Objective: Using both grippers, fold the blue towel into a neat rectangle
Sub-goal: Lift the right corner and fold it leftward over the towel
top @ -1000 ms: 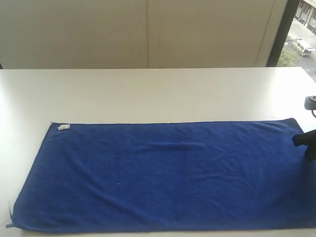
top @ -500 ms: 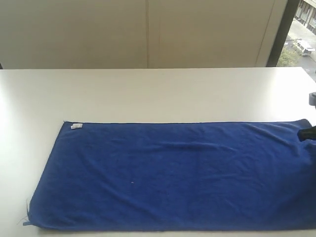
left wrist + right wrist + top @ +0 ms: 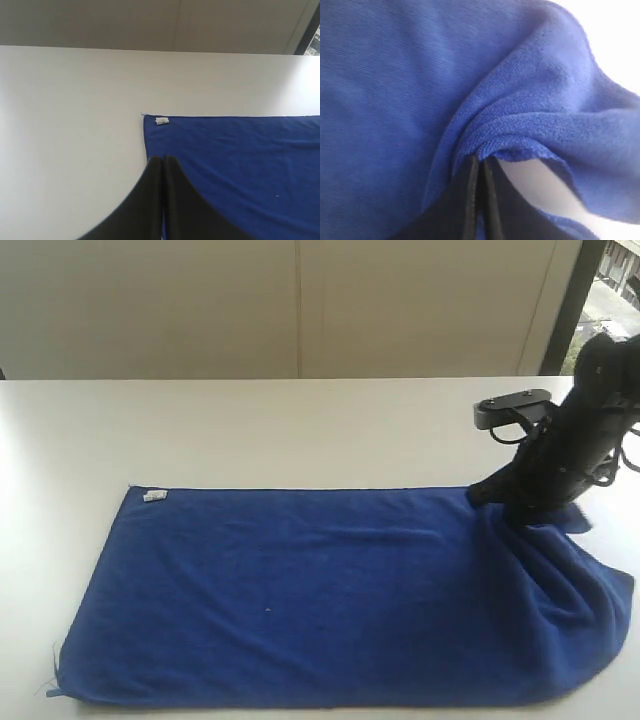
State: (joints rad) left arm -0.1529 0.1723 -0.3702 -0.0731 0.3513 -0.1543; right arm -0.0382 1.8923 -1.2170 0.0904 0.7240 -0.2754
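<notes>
The blue towel (image 3: 300, 600) lies spread on the white table (image 3: 250, 430), its white tag (image 3: 154, 496) at the far left corner. My right gripper (image 3: 525, 512) is shut on the towel's far right corner and holds it raised, so the right end hangs in a draped fold (image 3: 580, 610). In the right wrist view the gripper (image 3: 481, 159) pinches the cloth edge (image 3: 520, 145), with table showing under the lifted fold. In the left wrist view my left gripper (image 3: 163, 158) is shut, over the towel's (image 3: 240, 160) left edge near the tag (image 3: 161, 121). It does not show in the exterior view.
A pale wall (image 3: 300, 310) runs behind the table's far edge, with a dark window frame (image 3: 560, 330) at the right. Bare table surface (image 3: 70, 125) lies left of and beyond the towel.
The towel first slid to the right. Then the right gripper shut on its far right corner, lifted it and carried it leftward into view, bunching the right end.
</notes>
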